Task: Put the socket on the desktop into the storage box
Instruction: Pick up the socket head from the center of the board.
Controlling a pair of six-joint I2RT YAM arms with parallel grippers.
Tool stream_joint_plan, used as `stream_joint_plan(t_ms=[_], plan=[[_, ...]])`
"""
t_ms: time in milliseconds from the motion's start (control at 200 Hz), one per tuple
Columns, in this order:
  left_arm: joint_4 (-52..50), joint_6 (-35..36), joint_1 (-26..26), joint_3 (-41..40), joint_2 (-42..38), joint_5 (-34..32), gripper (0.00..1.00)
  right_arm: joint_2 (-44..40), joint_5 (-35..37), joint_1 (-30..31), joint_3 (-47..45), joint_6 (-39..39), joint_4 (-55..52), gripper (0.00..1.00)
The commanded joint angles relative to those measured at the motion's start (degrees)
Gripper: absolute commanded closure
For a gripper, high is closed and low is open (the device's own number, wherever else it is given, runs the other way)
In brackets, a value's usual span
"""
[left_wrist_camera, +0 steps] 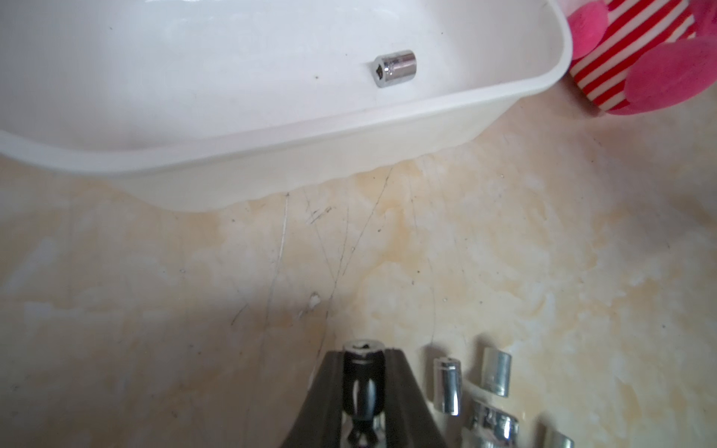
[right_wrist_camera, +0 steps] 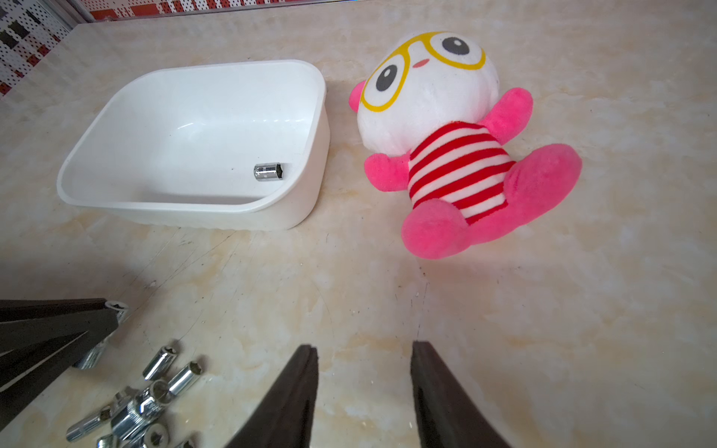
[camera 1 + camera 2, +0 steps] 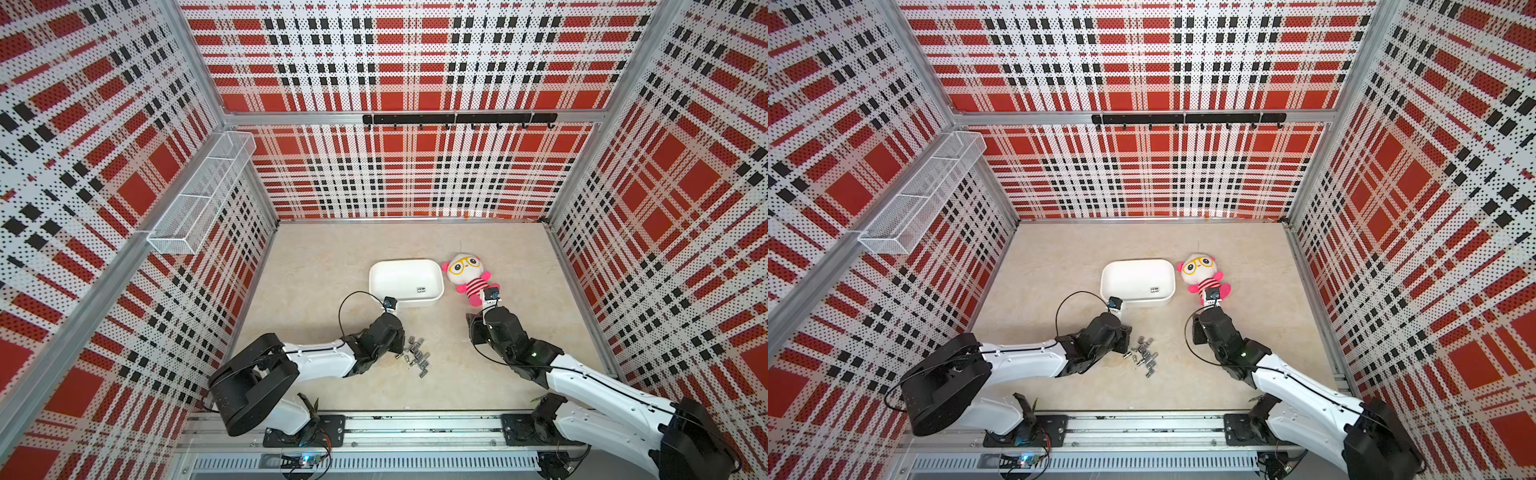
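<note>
Socket (image 1: pixel 363 349) pinched in left gripper (image 1: pixel 364 362), jaws nearly closed on it, beside the socket pile (image 2: pixel 147 403); second socket (image 2: pixel 268 171) lies inside the storage box (image 2: pixel 194 209); right gripper (image 2: pixel 362 345) partly open, empty, over the beige marble-look desktop (image 2: pixel 543 310) near plush doll (image 2: pixel 458 163); plaid pegboard walls (image 3: pixel 415 62); stamp on one pile socket too blurred to read.

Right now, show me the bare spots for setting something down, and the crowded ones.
Free: tabletop between the storage box, plush doll and back wall; the strip left of the box; most of the box floor, bar one socket. Crowded: the socket pile beside the left pincer, which grips another.
</note>
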Motion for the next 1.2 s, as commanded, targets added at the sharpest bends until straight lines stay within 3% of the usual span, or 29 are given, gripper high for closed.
stream_joint_plan(t_ms=[0, 626, 1002, 1197], plan=[[4.49, -0.49, 0.02, -1.04, -1.57, 1.61, 1.00, 0.00, -0.29, 0.12, 1.73, -0.20, -0.38, 0.55], [10.37, 0.83, -3.82, -2.67, -1.65, 1.87, 1.00, 0.57, -0.22, 0.12, 1.73, -0.29, -0.22, 0.54], [17.61, 3.74, -4.60, -10.73, -15.77, -0.85, 1.00, 0.13, -0.69, 0.14, 1.52, -0.45, -0.03, 0.54], [19.45, 3.73, -4.64, -11.31, -17.10, -1.26, 1.00, 0.44, -0.63, 0.20, 1.51, -0.50, 0.15, 0.54]])
